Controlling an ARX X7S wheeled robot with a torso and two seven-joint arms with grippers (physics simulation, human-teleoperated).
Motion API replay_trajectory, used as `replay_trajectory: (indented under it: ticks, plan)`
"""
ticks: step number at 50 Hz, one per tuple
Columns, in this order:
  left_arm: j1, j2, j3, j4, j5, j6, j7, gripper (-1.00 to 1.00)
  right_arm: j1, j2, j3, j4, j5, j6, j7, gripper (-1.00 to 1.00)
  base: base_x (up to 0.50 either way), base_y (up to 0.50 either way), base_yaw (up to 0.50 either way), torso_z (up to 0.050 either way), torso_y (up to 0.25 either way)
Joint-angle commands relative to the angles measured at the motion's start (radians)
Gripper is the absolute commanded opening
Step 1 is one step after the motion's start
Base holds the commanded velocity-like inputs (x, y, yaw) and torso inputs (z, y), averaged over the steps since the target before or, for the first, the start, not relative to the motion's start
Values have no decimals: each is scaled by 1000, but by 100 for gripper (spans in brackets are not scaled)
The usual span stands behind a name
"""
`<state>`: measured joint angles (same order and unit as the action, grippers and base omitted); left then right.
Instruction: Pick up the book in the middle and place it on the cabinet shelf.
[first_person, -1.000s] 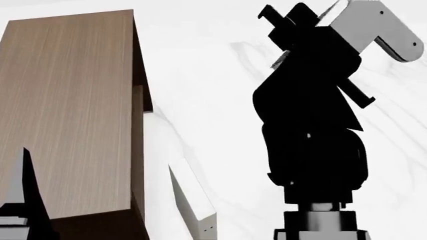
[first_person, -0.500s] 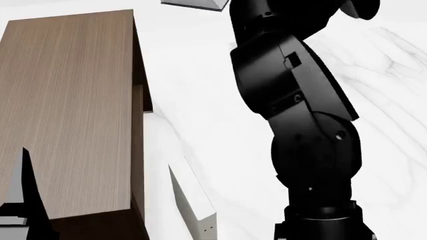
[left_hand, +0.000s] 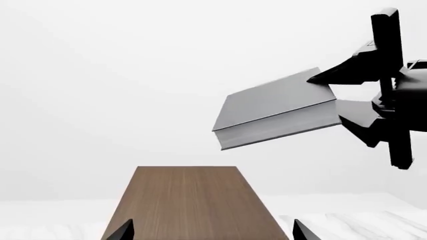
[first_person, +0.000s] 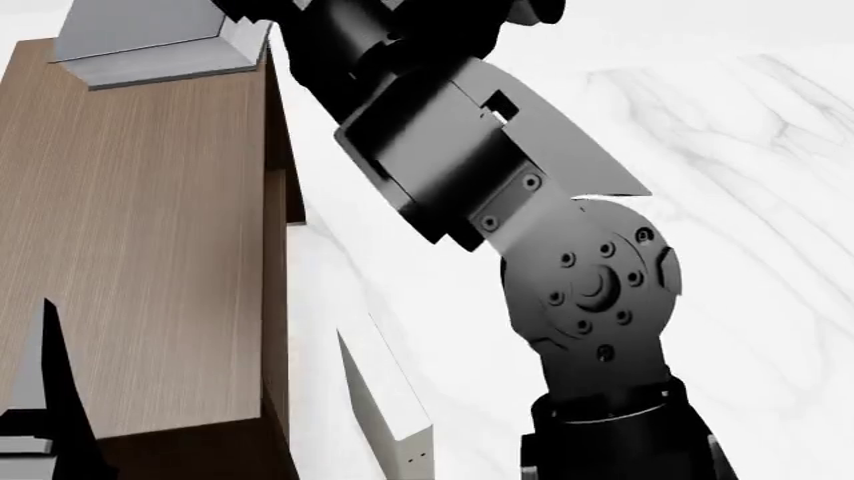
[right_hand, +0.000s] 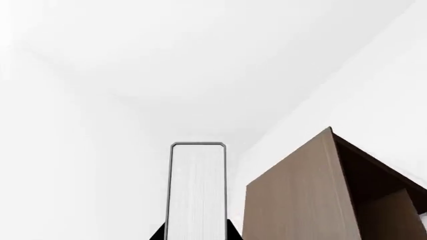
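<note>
The book (left_hand: 277, 107), grey-covered with pale page edges, is hanging in the air, pinched at one end between the right gripper's (left_hand: 333, 97) black fingers (left_hand: 347, 75), one finger lying on the cover and the other under the pages. It is sticking out flat from the fingertips, slightly tilted, above and a little to one side of the cabinet shelf (left_hand: 192, 200), not touching its light-brown top. From the robot's head, the book (first_person: 147, 40) is showing over the far end of the cabinet shelf (first_person: 134, 230), with the right arm (first_person: 534, 200) reaching across the white marbled worktop (first_person: 747, 150). A white book (first_person: 387, 400) is lying on the worktop just beside the cabinet's dark side. The left gripper (left_hand: 209, 231) is hanging low before the cabinet, its two fingertips (left_hand: 121, 231) standing well apart with nothing between them.
</note>
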<state>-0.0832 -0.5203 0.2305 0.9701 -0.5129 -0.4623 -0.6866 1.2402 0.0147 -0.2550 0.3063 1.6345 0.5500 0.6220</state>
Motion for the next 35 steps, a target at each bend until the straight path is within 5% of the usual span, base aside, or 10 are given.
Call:
replay_trajectory:
  ticks: [1, 35]
  plan:
    - [5, -4, 4, -7, 2, 13, -2, 100, 42, -7, -110, 35, 109, -57, -47, -100, 0, 0, 0, 0, 10]
    - [-5, -21, 16, -4, -12, 11, -18, 100, 14, 12, -367, 9, 206, -184, -64, -100, 0, 0, 0, 0, 1]
